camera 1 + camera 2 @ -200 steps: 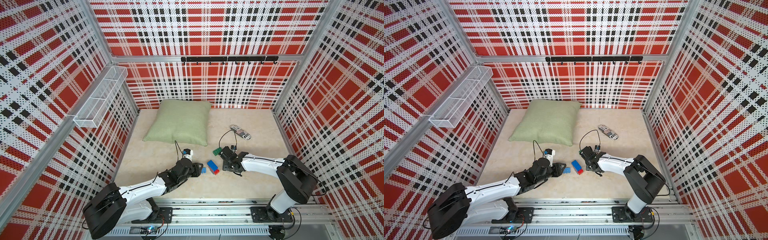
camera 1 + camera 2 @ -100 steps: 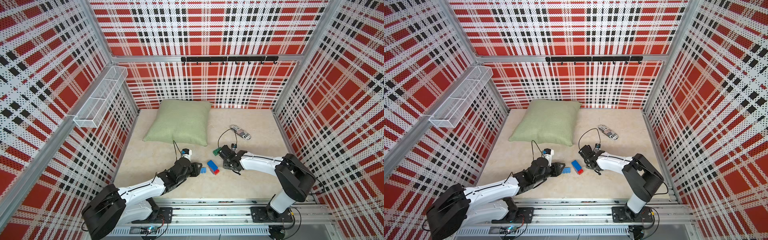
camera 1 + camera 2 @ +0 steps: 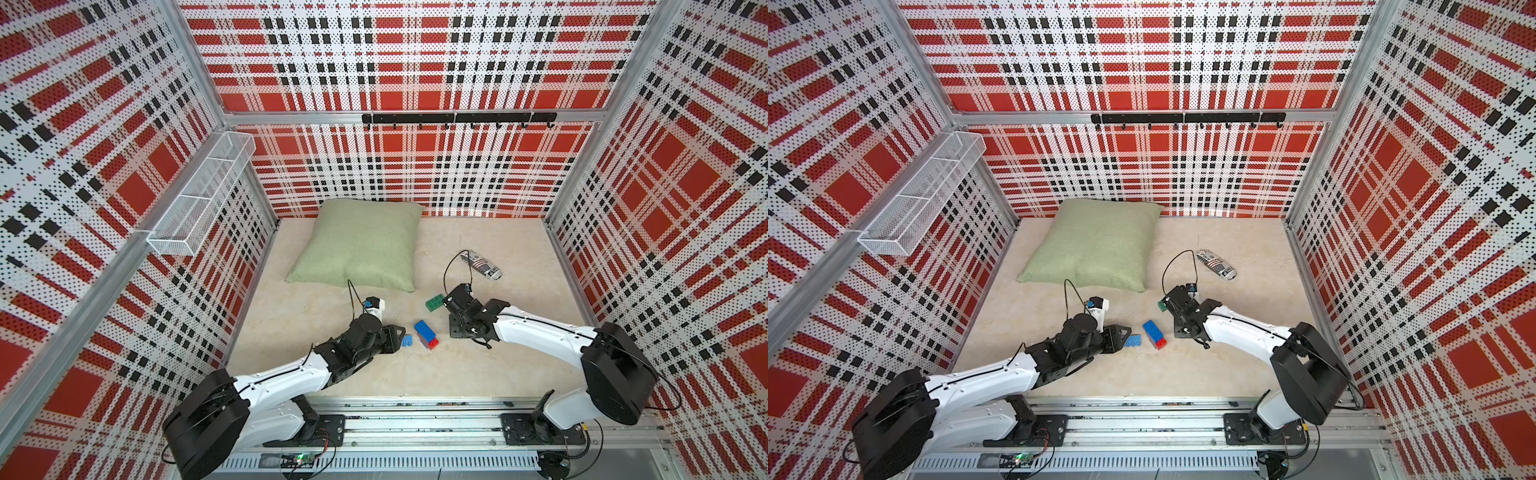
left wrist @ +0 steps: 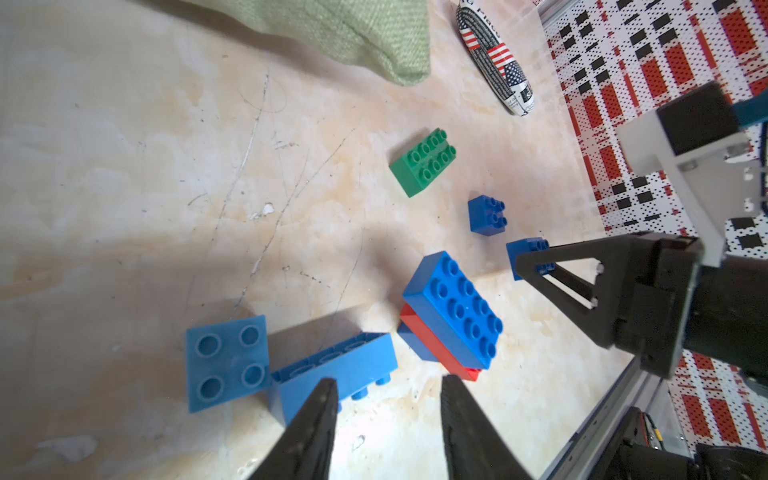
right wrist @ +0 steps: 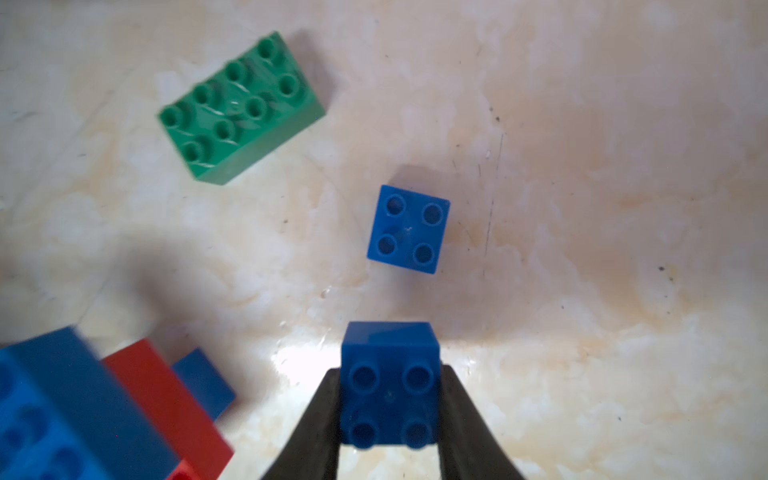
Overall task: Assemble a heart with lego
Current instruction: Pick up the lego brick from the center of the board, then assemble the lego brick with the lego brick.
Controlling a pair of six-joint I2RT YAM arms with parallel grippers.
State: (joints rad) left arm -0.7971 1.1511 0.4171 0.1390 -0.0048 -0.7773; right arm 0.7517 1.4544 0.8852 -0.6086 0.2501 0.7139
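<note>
Starting at the right claw (image 5: 390,374): clenched on a small dark blue brick (image 5: 390,399), studs facing the wrist camera, black fingers (image 5: 320,419) tight on both flanks. Seen only from the two wrists; lost under the arm's black housing in both top views. Just beyond, a second small blue brick (image 5: 409,228), loose on the table (image 5: 582,166). Further out, the green brick (image 5: 241,108), studs up, apart from the rest.

Over to the left claw (image 4: 387,384): released, jaws parted, nothing but bare table in the gap. Right by one finger (image 4: 320,415), a long light blue brick (image 4: 332,370) tipped on its side, and just beside that a square light blue brick (image 4: 226,361) lying flat. Merged into one pale smear at the claw tip in both top views; told apart only from the left wrist.

Between both claws, the stack (image 3: 426,332): long blue brick over red over blue, stepped, toward the front of the table. Further back, a green pillow (image 3: 361,245) up by the rear wall and a flag-printed pouch (image 3: 481,264) beyond the right claw.
</note>
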